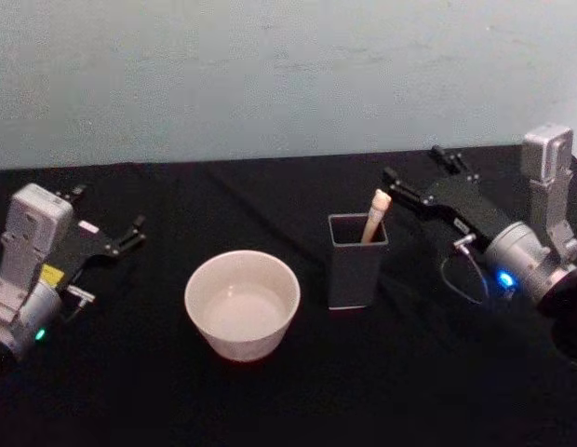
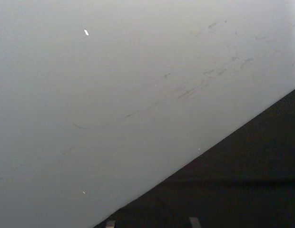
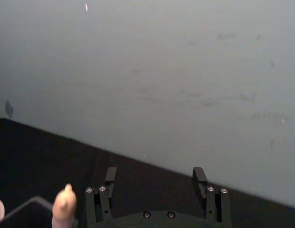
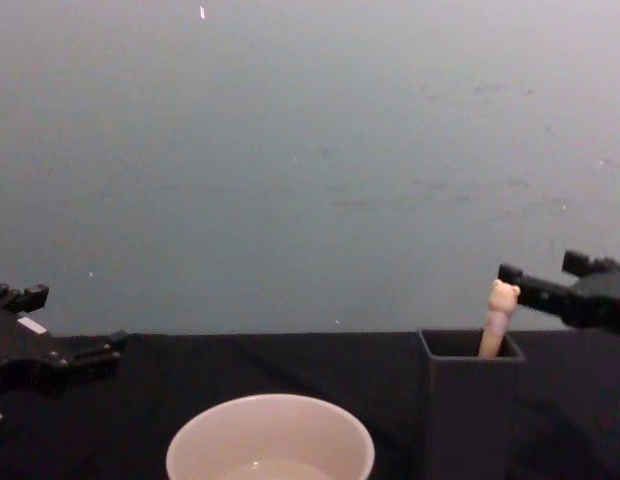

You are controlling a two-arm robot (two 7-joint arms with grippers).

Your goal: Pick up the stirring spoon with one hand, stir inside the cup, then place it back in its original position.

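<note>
The stirring spoon (image 1: 376, 215) stands handle-up in the dark grey holder (image 1: 356, 264), right of the cream cup (image 1: 242, 304) on the black table (image 1: 409, 372). The right gripper (image 1: 421, 176), jaws released, hovers just right of the spoon's bear head. The left gripper (image 1: 104, 222) sits far left, jaws released.

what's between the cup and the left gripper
Only bare black tablecloth lies between the cup and the left gripper; the head view shows this best.
</note>
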